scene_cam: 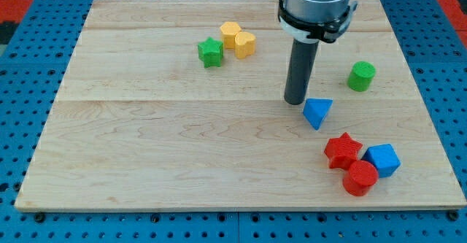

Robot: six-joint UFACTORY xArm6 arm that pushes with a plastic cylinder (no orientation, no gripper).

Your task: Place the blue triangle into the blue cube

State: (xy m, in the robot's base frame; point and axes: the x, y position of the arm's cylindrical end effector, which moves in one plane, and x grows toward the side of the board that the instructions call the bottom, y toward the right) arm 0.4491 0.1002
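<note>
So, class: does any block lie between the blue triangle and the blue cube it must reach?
Partly. The red star sits just left of the straight line from the blue triangle to the blue cube, touching the cube. The red cylinder lies below it. My tip is beside the triangle's upper left.

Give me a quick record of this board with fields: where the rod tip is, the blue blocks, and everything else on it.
tip: my tip just up-left of the blue triangle block, about touching
target: blue cube block, toward the view's bottom right
beside target: red star block and red cylinder block, clustered against it
view's right: green cylinder block
view's top: green star block, two yellow blocks
surface: wooden board
</note>
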